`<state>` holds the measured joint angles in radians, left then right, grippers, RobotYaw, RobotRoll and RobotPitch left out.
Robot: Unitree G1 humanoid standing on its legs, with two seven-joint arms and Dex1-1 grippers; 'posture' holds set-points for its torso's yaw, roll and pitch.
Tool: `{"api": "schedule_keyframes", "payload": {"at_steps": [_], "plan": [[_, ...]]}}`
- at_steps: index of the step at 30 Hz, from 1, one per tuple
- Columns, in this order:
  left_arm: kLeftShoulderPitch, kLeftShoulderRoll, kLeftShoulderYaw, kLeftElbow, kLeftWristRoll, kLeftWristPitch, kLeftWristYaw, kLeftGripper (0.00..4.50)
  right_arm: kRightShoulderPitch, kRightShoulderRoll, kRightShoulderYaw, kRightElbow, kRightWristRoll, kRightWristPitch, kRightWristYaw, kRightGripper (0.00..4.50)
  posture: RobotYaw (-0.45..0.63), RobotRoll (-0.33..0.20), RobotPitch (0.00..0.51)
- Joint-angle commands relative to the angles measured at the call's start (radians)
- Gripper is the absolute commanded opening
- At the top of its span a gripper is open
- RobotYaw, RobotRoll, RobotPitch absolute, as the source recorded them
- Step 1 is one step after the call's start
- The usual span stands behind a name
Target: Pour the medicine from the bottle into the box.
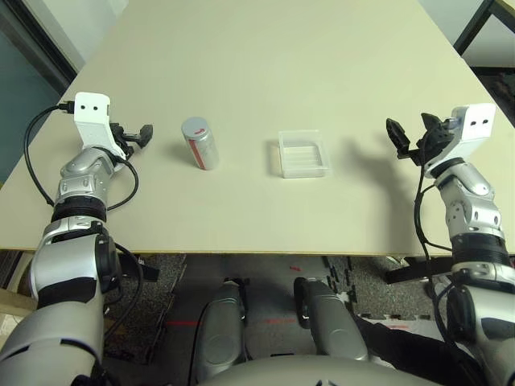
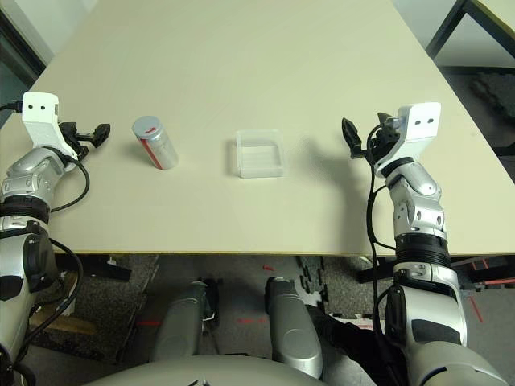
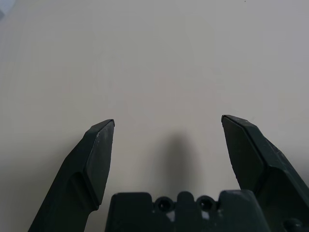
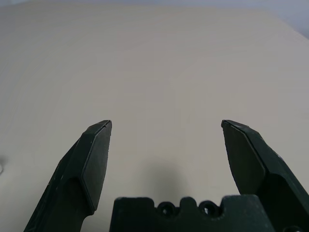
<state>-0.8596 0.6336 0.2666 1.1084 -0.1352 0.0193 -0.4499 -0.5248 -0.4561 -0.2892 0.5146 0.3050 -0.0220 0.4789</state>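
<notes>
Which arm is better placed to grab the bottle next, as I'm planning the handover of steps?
Probably the left: its open gripper is right beside the upright bottle, while the open right gripper is across the box.

A pale cream table point(image 1: 241, 72) spans most of the frame; a white wall point(image 1: 72, 28) stands upper left, dark metal legs point(image 1: 475, 26) upper right.

Likely a lab or workshop: bare-topped table point(image 1: 241, 64), speckled floor mats point(image 1: 149, 322) (red-marked floor alongside).
</notes>
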Motion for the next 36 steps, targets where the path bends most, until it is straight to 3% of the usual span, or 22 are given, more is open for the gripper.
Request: {"api": "schedule_keyframes", "payload": {"at_steps": [1, 11, 17, 23, 36], "plan": [[-0.013, 0.008, 0.007, 0.003, -0.008, 0.006, -0.001, 4.45, 0.004, -0.010, -0.015, 0.005, -0.002, -0.013, -0.009, 4.50, -0.12, 0.000, 0.204], [-0.022, 0.004, 0.014, -0.021, -0.027, 0.011, -0.029, 4.45, -0.016, -0.016, -0.013, 0.024, 0.004, -0.034, 0.009, 4.50, -0.08, 0.000, 0.203], [0.029, 0.016, 0.035, -0.128, -0.077, 0.054, -0.098, 4.45, -0.051, -0.012, 0.000, 0.024, 0.048, -0.025, 0.125, 4.50, -0.05, 0.000, 0.189], [0.161, 0.011, 0.065, -0.337, -0.155, 0.139, -0.182, 4.45, -0.069, -0.006, 0.034, -0.051, 0.126, 0.035, 0.313, 4.50, -0.04, 0.000, 0.162], [0.378, -0.011, 0.084, -0.686, -0.304, 0.249, -0.312, 4.45, 0.017, -0.036, 0.162, -0.355, 0.251, 0.239, 0.630, 4.50, -0.07, 0.000, 0.110]]}}
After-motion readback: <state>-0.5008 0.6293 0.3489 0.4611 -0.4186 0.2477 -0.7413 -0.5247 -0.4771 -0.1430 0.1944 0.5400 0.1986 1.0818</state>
